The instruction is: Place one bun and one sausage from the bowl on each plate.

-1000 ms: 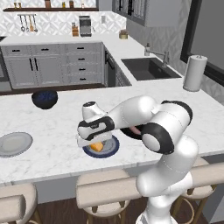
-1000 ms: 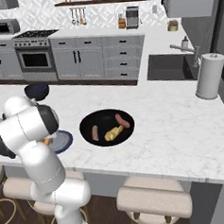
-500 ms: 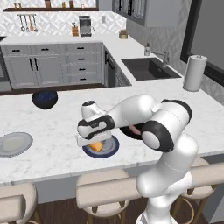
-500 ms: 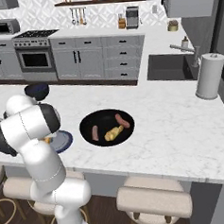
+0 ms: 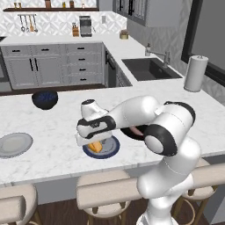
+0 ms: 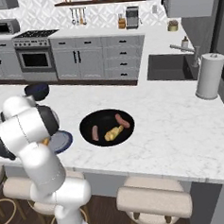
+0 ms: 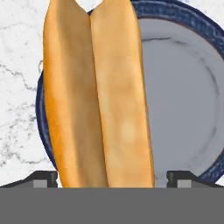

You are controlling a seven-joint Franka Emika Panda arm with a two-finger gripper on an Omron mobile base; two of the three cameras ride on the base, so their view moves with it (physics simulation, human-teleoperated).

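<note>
One bun [image 7: 98, 96] lies on the dark blue plate [image 7: 183, 87], toward one side, with the gripper [image 5: 93, 141] spread wide around it and released. Left to right on the marble worktop [image 5: 52, 154]: grey plate [image 5: 14, 144], blue plate, black bowl [image 6: 107, 127] holding two sausages and a second bun. Risk: lifting askew could clip the soft, split, oblong bun and roll it off the smooth, shallow plate.

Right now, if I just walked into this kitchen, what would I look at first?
Probably the big white robot arm bending low over the front of the marble counter, its open gripper over a golden bun on the dark blue plate. Next, the wide black bowl, right of that plate, holding two sausages and another bun.
</note>
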